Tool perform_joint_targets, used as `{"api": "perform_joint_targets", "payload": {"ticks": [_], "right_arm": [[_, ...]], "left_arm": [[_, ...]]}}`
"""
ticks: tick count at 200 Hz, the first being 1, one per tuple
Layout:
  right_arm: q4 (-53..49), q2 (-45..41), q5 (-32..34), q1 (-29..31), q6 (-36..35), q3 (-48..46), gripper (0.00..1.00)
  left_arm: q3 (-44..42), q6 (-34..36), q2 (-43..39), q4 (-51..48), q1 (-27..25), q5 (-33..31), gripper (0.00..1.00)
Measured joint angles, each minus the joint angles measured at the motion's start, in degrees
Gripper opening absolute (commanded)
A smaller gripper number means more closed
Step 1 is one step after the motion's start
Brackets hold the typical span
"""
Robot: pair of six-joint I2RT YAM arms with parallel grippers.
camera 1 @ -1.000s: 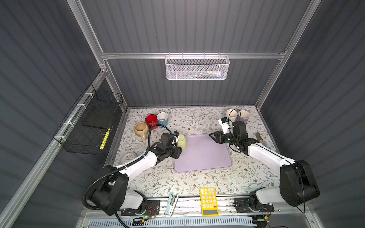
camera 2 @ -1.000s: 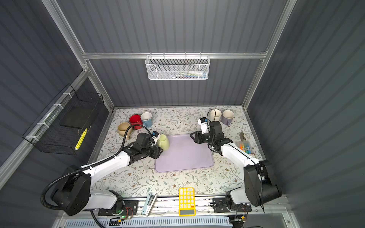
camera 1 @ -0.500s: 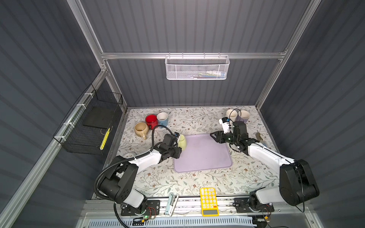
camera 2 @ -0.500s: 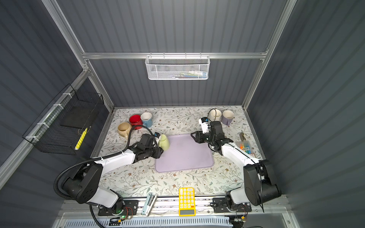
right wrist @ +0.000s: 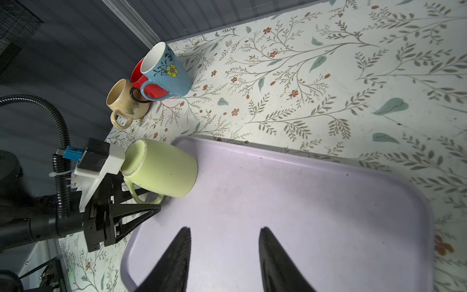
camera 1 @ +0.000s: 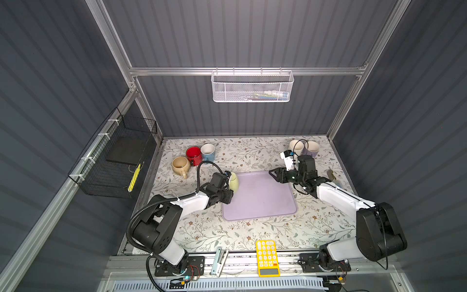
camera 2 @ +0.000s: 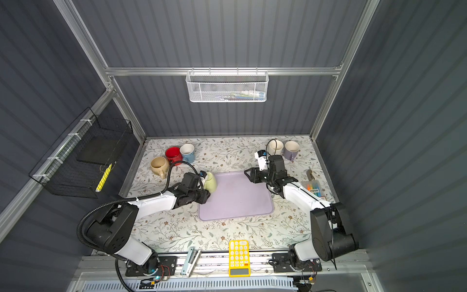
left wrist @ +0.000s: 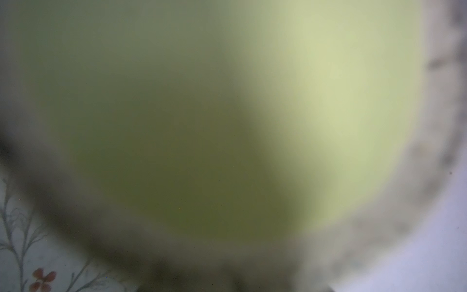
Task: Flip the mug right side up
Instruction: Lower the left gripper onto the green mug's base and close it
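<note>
— Green mug located?
— Seen tilted at a corner of the lavender tray, base turned toward the left gripper, handle beside one finger.
— Left grip confirmed?
— Cannot be told; the second finger is hidden. Right gripper is held spread above the tray, nothing between.

— What moved in the last second?
— The left arm: its big black joint swung in toward the bench, easing the left pincer closer to the pale green mug.
— Jaws?
— Slightly narrower.
</note>
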Motion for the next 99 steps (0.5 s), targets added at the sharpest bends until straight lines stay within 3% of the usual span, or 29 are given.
{"api": "perform_joint_targets", "payload": {"ticks": [99], "right_arm": [[0.52,0.57,-0.02,-0.04,0.42,0.00,0.45]], "left_arm": [[-0.44,0.20,1.07,2.36,-0.33,-0.68,0.29]]}}
